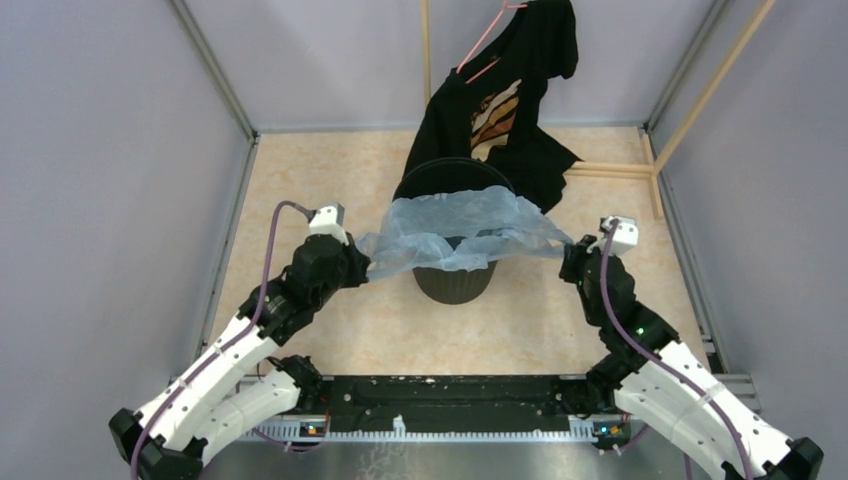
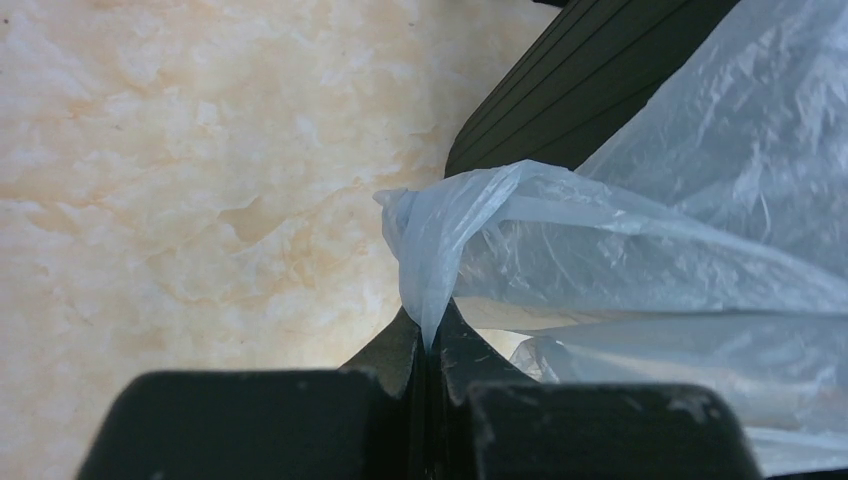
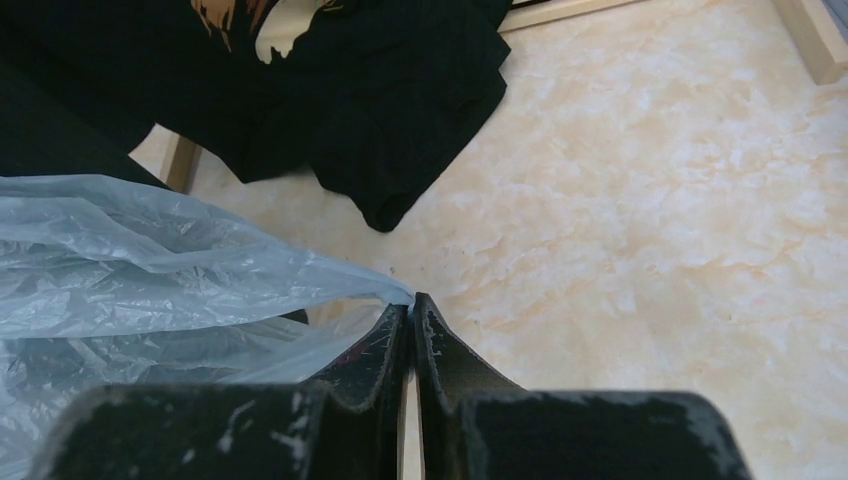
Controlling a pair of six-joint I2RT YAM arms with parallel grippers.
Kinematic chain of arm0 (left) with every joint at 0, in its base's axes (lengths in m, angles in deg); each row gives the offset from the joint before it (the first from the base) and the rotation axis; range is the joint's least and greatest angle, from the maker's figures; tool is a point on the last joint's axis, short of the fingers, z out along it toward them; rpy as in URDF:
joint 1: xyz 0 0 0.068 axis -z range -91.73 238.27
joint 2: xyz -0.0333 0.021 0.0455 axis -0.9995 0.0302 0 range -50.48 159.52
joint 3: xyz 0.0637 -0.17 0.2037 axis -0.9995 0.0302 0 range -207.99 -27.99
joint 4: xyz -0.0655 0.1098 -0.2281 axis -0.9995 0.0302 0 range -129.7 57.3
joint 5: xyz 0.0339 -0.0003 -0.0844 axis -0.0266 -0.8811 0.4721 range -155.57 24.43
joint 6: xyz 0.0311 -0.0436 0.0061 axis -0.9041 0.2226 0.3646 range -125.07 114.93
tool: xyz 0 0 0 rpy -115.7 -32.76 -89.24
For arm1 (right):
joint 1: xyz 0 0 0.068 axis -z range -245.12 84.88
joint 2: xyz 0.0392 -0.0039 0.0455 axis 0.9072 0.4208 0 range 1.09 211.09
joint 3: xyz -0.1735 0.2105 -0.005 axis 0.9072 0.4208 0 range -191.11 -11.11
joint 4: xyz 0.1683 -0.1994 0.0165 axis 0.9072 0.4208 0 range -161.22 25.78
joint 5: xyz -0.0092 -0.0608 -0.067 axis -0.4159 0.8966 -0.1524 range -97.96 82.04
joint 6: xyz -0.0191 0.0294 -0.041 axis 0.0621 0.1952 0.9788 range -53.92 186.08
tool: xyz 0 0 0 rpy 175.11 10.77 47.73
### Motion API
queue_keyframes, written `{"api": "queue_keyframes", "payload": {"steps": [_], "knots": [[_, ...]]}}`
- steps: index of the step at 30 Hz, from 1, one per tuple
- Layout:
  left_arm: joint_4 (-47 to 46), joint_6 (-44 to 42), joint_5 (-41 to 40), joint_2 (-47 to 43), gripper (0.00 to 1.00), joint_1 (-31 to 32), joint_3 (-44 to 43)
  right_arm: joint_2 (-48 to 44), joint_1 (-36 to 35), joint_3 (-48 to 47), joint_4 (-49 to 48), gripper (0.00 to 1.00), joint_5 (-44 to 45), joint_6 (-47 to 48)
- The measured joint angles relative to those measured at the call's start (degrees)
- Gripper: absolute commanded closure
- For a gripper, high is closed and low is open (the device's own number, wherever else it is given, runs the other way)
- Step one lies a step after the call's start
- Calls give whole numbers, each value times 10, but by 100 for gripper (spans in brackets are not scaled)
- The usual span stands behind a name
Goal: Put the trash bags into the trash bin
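Observation:
The pale blue trash bag (image 1: 462, 227) is stretched over the top of the round black trash bin (image 1: 455, 282), covering most of its mouth. My left gripper (image 1: 362, 262) is shut on the bag's left edge, left of the bin; in the left wrist view the plastic (image 2: 600, 230) is pinched at my gripper's tips (image 2: 431, 338) with the bin's ribbed wall (image 2: 560, 95) behind. My right gripper (image 1: 572, 252) is shut on the bag's right corner; in the right wrist view the bag (image 3: 150, 260) ends at my gripper's tips (image 3: 411, 305).
A black T-shirt with an orange print (image 1: 510, 100) hangs on a pink hanger behind the bin, its hem touching the far rim; it also shows in the right wrist view (image 3: 380, 110). Wooden rails (image 1: 655, 165) stand at the back right. Grey walls enclose the floor.

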Motion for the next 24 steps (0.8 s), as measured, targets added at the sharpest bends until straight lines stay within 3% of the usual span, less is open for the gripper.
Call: {"api": "queue_keyframes", "payload": {"steps": [7, 13, 18, 24], "knots": [[21, 15, 5, -78, 100, 0, 16, -51, 0, 0, 68, 93, 9, -42], [19, 32, -10, -54, 100, 0, 17, -31, 0, 2, 45, 89, 18, -38], [-10, 36, 0, -3, 79, 0, 16, 59, 0, 2, -24, 69, 10, -17], [16, 24, -2, 42, 35, 0, -33, 102, 2, -28, -13, 46, -44, 19]]}}
